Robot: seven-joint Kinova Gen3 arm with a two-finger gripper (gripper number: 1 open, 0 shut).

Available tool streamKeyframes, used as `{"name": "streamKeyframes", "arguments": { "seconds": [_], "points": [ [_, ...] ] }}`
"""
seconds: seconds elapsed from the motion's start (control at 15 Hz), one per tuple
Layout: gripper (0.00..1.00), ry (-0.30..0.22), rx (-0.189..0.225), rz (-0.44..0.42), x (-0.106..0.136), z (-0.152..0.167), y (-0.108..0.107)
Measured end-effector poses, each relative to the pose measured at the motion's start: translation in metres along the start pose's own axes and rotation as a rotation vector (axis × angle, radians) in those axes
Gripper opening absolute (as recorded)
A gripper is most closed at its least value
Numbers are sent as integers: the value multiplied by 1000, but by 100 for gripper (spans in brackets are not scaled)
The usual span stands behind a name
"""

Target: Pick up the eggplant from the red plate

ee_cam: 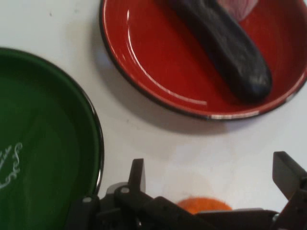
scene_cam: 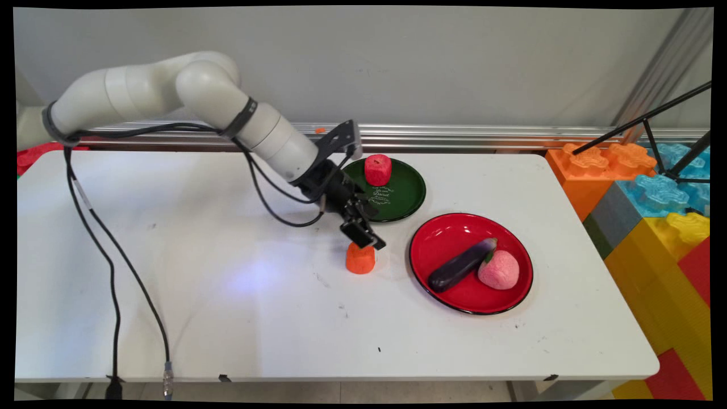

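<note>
Main view: claw (scene_cam: 363, 237) lowered right over the top of an orange block (scene_cam: 360, 259), a short stubby cylinder standing on the white surface (scene_cam: 170, 272). Upper edge of the block covered by the black fingertips; contact hard to judge, and finger spread not readable from this angle. Just behind, a green plate (scene_cam: 406, 199) with white lettering, its near-left rim hidden by the claw's linkage; on its far side a red cylinder (scene_cam: 377, 169), upright. To the right of the orange block, apart from it, a red plate (scene_cam: 454, 233) with a black rim, carrying a dark purple eggplant (scene_cam: 461, 265) lying diagonally and a pink rounded piece (scene_cam: 499, 270) touching the eggplant's stem end. Beyond the surface's right edge, big toy bricks (scene_cam: 653, 193) in orange, blue and yellow, cut off by the frame.

Hand view: fingers (ee_cam: 136, 173) spread wide, left and right of the frame's bottom, released, with only a sliver of the orange block (ee_cam: 204, 204) showing between them above the linkage. Green plate (ee_cam: 48, 143) cut off at left, red plate (ee_cam: 144, 62) cut off at top, with the eggplant (ee_cam: 225, 48) blurred on it. Pink piece (ee_cam: 237, 7) barely visible at the top edge.
</note>
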Motion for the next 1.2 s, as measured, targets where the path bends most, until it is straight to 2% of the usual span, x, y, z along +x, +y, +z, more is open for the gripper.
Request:
{"name": "streamKeyframes", "arguments": {
  "seconds": [0.27, 0.8, 1.2],
  "points": [
    [100, 1, 0, -42, 21, 2, 4],
    [100, -4, 19, -141, 49, 8, 16],
    [100, -20, 73, -196, 67, 34, 39]
  ]
}}
